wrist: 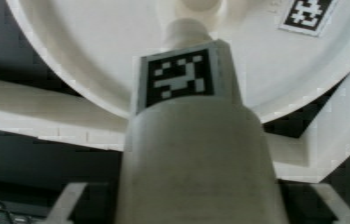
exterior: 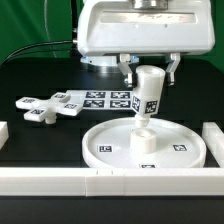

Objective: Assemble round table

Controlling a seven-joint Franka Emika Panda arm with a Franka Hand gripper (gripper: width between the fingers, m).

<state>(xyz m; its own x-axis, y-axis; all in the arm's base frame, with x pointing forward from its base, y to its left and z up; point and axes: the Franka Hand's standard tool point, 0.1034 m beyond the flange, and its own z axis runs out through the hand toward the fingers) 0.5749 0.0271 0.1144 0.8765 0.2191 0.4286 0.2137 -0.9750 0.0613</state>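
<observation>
Cylinder (wrist: pixel 186 130) with square black-and-white tag stands tilted at the disc (exterior: pixel 172 130) socket, frame centre; gripper (exterior: pixel 152 66) straddles it, gripping it.

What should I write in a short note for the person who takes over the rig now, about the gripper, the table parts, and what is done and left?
Gripper: fingers flank the top of the thick cylinder; they clamp it.
Parts: round disc lies flat; the cylinder stands slightly tilted, narrow end at the central socket; cross-shaped piece lies loose toward the exterior view's left.
Done: cylinder brought to the socket.
Left: probably seat it fully, then fit the cross-shaped piece.
</observation>
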